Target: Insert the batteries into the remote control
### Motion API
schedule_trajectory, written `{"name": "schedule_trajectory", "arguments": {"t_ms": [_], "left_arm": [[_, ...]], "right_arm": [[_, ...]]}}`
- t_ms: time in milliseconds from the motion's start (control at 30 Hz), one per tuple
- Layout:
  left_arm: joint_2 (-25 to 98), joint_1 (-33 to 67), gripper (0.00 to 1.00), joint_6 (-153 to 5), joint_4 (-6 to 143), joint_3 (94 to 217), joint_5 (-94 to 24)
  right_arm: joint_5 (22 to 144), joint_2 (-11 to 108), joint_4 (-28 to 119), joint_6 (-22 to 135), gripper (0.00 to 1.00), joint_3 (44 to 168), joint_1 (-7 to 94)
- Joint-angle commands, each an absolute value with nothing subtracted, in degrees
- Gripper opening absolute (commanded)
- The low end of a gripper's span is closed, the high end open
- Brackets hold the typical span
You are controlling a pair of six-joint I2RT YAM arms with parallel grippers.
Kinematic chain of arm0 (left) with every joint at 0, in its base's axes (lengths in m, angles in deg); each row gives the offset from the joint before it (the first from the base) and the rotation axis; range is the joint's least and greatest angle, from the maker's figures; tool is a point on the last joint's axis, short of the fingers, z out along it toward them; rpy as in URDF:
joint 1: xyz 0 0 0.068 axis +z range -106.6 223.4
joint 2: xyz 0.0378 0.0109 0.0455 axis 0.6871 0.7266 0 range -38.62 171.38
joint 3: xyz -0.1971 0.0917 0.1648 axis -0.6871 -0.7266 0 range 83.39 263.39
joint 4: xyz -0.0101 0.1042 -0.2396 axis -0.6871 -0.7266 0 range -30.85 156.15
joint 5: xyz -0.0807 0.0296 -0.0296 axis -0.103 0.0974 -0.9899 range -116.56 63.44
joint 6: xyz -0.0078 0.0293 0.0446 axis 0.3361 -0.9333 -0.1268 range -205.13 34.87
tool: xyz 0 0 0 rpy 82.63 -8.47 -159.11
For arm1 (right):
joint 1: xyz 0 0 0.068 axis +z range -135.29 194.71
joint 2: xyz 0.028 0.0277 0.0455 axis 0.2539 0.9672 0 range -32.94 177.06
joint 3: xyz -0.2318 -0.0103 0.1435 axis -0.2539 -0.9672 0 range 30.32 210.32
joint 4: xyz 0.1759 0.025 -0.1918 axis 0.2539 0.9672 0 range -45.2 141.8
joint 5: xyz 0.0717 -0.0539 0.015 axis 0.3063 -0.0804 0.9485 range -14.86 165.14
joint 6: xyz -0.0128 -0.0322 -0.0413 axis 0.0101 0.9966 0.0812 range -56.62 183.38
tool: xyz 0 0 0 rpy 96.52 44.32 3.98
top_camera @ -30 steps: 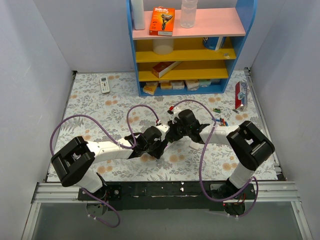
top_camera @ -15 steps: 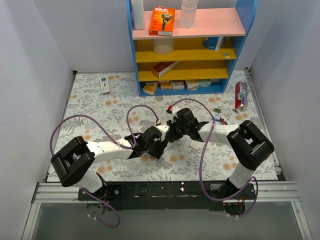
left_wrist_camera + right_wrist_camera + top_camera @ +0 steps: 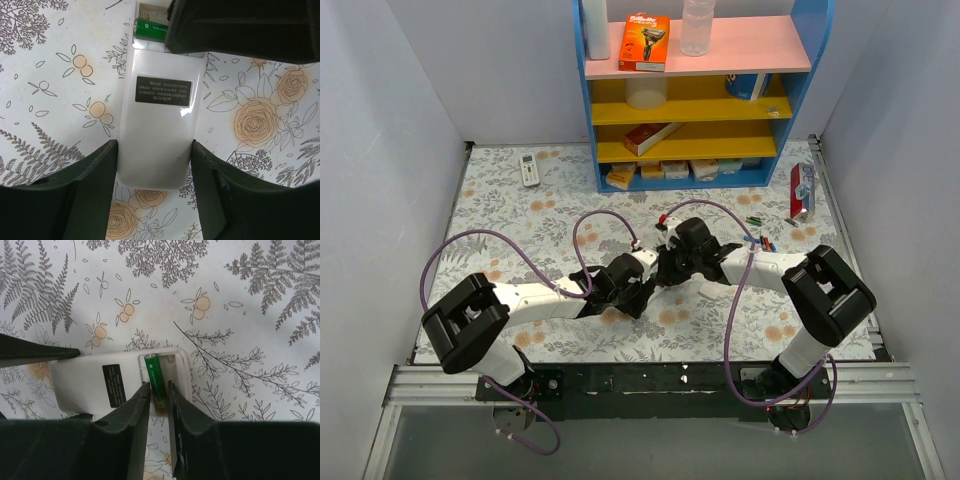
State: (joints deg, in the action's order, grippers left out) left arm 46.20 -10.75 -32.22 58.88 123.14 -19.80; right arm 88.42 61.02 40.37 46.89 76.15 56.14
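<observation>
The remote control [image 3: 160, 130] lies back up on the flowered table, its battery recess open at the far end. My left gripper [image 3: 155, 170] is shut on the remote's near end, with a finger pressed on each long side. A green battery [image 3: 155, 377] lies in the recess of the remote [image 3: 95, 382]. My right gripper [image 3: 158, 395] is opening slightly around that battery from above, its jaws close on either side. In the left wrist view the battery [image 3: 150, 29] is half hidden under the right gripper. In the top view both grippers [image 3: 645, 285] [image 3: 670, 268] meet at mid-table and hide the remote.
Spare batteries [image 3: 758, 242] lie to the right of the grippers, with more [image 3: 753, 221] behind them. An all-white remote [image 3: 529, 168] lies at the far left. A blue shelf unit [image 3: 690, 100] stands at the back. A red pack [image 3: 802, 190] lies at the far right.
The right arm's forearm has swung a little to the right while its gripper stays over the remote. The left arm has not moved.
</observation>
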Motion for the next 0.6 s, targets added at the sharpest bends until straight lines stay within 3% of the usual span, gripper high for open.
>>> {"name": "schedule_trajectory", "arguments": {"t_ms": [0,300,433,567], "left_arm": [[43.12,-9.95,0.38,-31.96,61.84,122.5,-14.7],[42.42,-9.95,0.4,-32.48,62.1,122.06,-15.66],[42.07,-9.95,0.4,-32.75,62.28,121.88,-16.28],[41.72,-9.95,0.41,-33.01,62.45,121.71,-16.63]], "right_arm": [[92.28,59.44,48.93,45.54,0.29,74.36,57.95],[91.31,56.45,45.33,45.36,0.3,74.09,57.95],[89.03,55.05,43.31,46.15,0.38,74.71,57.77],[88.32,54.96,42.43,47.12,0.39,75.59,57.42]]}}
